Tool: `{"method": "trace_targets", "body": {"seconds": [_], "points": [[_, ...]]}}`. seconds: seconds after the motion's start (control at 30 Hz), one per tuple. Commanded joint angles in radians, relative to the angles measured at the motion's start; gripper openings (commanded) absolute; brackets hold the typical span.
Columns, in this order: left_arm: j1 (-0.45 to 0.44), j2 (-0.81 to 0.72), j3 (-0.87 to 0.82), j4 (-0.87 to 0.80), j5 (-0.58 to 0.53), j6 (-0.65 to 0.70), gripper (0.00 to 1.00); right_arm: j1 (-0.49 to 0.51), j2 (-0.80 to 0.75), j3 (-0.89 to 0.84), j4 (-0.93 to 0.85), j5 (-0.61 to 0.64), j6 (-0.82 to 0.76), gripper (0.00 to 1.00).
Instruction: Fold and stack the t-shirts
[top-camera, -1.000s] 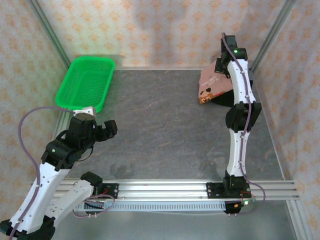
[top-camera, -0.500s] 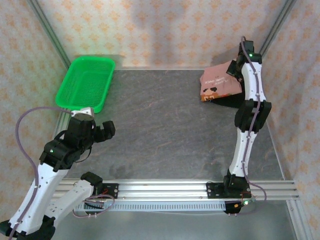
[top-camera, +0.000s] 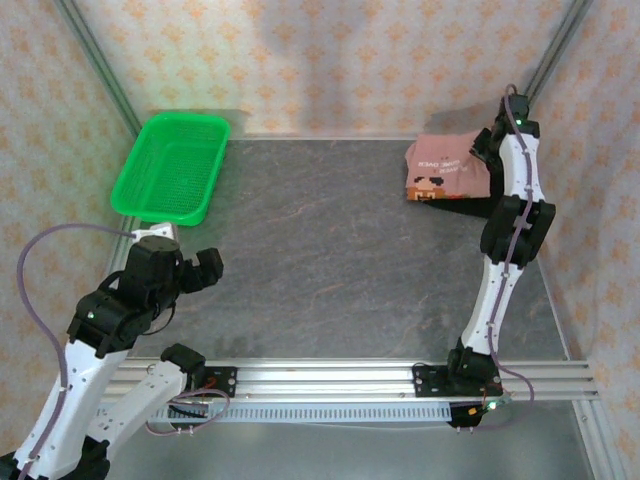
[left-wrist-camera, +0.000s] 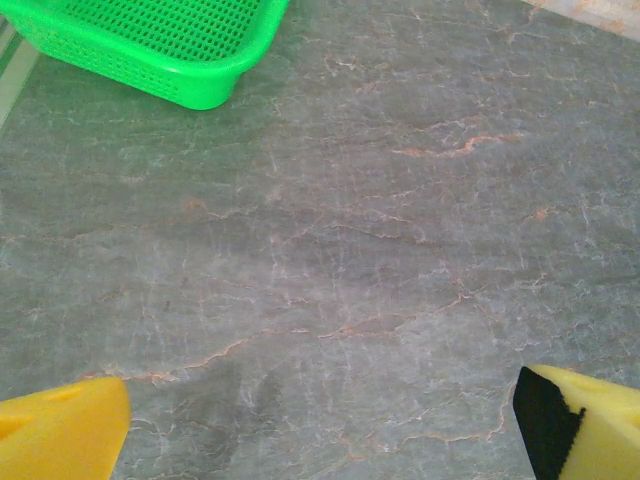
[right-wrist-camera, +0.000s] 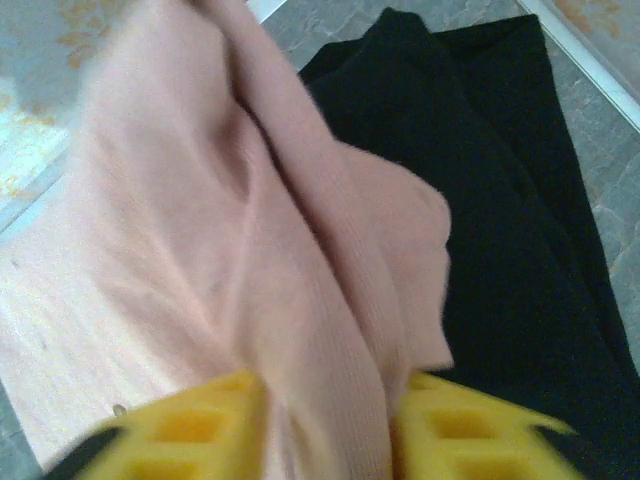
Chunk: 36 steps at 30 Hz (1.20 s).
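The salmon-pink t-shirt (top-camera: 447, 167) with a small printed graphic lies folded at the back right, on top of the black t-shirt (top-camera: 468, 199), whose edge shows beneath it. My right gripper (top-camera: 486, 150) is at the pink shirt's right edge. In the right wrist view its yellow fingers stand apart, open (right-wrist-camera: 325, 430), with a loose fold of the pink t-shirt (right-wrist-camera: 200, 220) between them and the black t-shirt (right-wrist-camera: 500, 200) beneath. My left gripper (top-camera: 205, 268) hovers wide open at the near left over bare table (left-wrist-camera: 320, 420), its fingers (left-wrist-camera: 60, 430) holding nothing.
A green mesh basket (top-camera: 170, 165) stands at the back left, and its corner (left-wrist-camera: 200, 95) lies ahead of the left gripper. Patterned walls and metal posts enclose the table. An aluminium rail (top-camera: 330, 375) runs along the near edge.
The right arm has swung right toward the wall with the pink shirt, which now lies flatter over the black one. Its jaws have parted. The left arm has drawn back slightly.
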Motion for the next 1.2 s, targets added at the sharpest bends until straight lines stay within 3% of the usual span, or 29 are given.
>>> {"method": "trace_targets", "body": {"seconds": [0.0, 0.1, 0.3, 0.43, 0.63, 0.73, 0.83, 1.0, 1.17], "points": [[0.012, 0.006, 0.042, -0.039, -0.034, -0.012, 1.00, -0.037, 0.051, 0.055, 0.014, 0.020, 0.028, 0.59], [0.012, 0.006, 0.023, -0.019, -0.028, -0.054, 1.00, -0.066, 0.029, 0.053, -0.001, 0.022, 0.040, 0.77], [0.012, -0.001, -0.070, 0.068, -0.006, -0.095, 1.00, -0.102, -0.128, -0.102, 0.016, -0.026, 0.001, 0.94], [0.012, -0.015, -0.133, 0.127, 0.001, -0.118, 1.00, -0.112, -0.284, -0.345, 0.095, -0.074, -0.013, 1.00], [0.012, -0.040, -0.227, 0.209, -0.039, -0.119, 1.00, -0.111, -0.565, -0.793, 0.283, -0.144, 0.028, 0.99], [0.012, -0.040, -0.279, 0.255, -0.119, -0.110, 1.00, -0.111, -0.746, -1.033, 0.384, -0.178, 0.047, 0.99], [0.014, -0.039, -0.338, 0.328, -0.267, -0.093, 1.00, -0.104, -0.951, -1.280, 0.472, -0.187, 0.064, 0.99], [0.030, -0.015, -0.537, 0.723, -0.391, 0.067, 1.00, -0.007, -1.284, -1.617, 0.634, -0.082, 0.062, 0.99], [0.045, 0.113, -0.716, 1.225, -0.370, 0.314, 0.99, 0.116, -1.600, -1.937, 0.925, 0.069, -0.097, 0.99]]}}
